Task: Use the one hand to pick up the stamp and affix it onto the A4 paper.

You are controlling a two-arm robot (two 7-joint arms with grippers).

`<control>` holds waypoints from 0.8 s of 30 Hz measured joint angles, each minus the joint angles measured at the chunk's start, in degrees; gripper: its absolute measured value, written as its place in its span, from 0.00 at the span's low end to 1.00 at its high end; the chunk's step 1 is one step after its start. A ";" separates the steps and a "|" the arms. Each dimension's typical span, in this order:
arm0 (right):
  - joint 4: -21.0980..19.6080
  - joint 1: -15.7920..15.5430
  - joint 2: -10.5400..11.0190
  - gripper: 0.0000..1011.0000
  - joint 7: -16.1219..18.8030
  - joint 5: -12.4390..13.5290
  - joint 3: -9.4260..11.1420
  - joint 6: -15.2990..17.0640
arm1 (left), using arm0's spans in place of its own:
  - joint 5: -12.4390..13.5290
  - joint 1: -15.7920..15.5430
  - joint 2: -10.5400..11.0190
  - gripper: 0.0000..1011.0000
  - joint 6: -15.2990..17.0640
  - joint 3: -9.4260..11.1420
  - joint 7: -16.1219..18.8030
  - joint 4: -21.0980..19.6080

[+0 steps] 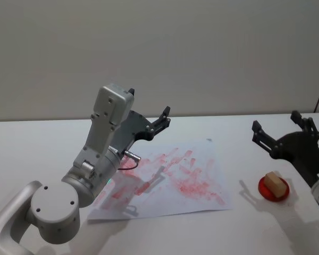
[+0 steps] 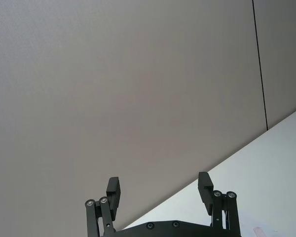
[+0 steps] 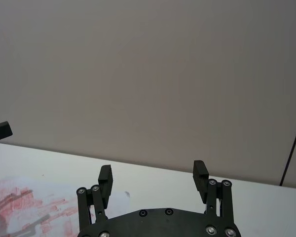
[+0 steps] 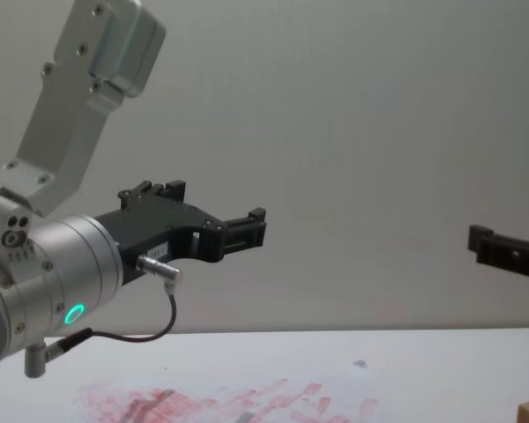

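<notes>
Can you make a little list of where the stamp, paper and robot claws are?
A4 paper: flat on the table, smeared with red ink
stamp: wooden block on a red round pad, right of the paper
right gripper: open, empty, raised in the air near the stamp
left gripper: open, empty, raised in the air by the paper

Two pincers (image 1: 162, 118) (image 1: 276, 121), one stamp (image 1: 275, 183), one red pad (image 1: 262, 186), one A4 paper (image 1: 202, 159)
</notes>
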 joint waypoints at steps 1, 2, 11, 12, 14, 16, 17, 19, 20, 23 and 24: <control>-0.29 -0.32 0.04 0.99 -0.43 0.08 -0.02 0.18 | 0.00 0.00 0.00 0.99 0.00 0.00 0.00 0.00; -0.66 -0.72 0.10 0.99 -0.74 0.15 -0.04 0.34 | 0.00 0.00 0.00 0.99 0.00 0.00 0.00 0.00; -4.63 -5.44 0.85 0.99 -5.91 1.33 -0.20 3.17 | 0.00 0.00 0.00 0.99 0.00 0.00 0.00 0.00; -5.26 -6.26 1.03 0.99 -6.98 1.62 -0.17 3.82 | 0.00 0.00 0.00 0.99 0.00 0.00 0.00 0.00; -5.97 -7.19 1.27 0.99 -7.89 1.91 -0.10 4.42 | 0.00 0.00 0.00 0.99 0.00 0.00 0.00 0.00; -6.49 -7.91 1.49 0.99 -8.76 2.27 0.04 5.09 | 0.00 0.00 0.00 0.99 0.00 0.00 0.00 0.00; -7.05 -8.70 1.77 0.99 -9.63 2.70 0.22 5.84 | 0.00 0.00 0.00 0.99 0.00 0.00 0.00 0.00; -7.60 -9.50 2.11 0.99 -10.57 3.30 0.50 6.90 | 0.00 0.00 0.00 0.99 0.00 0.00 0.00 0.00; -7.60 -9.50 2.11 0.99 -10.57 3.30 0.50 6.90 | 0.00 0.00 0.00 0.99 0.00 0.00 0.00 0.00; -8.13 -10.31 2.57 0.99 -11.20 4.16 0.97 8.63 | 0.00 0.00 0.00 0.99 0.00 0.00 0.00 0.00; -8.15 -10.36 2.64 0.99 -11.22 4.25 1.05 8.85 | 0.00 0.00 0.00 0.99 0.00 0.00 0.00 0.00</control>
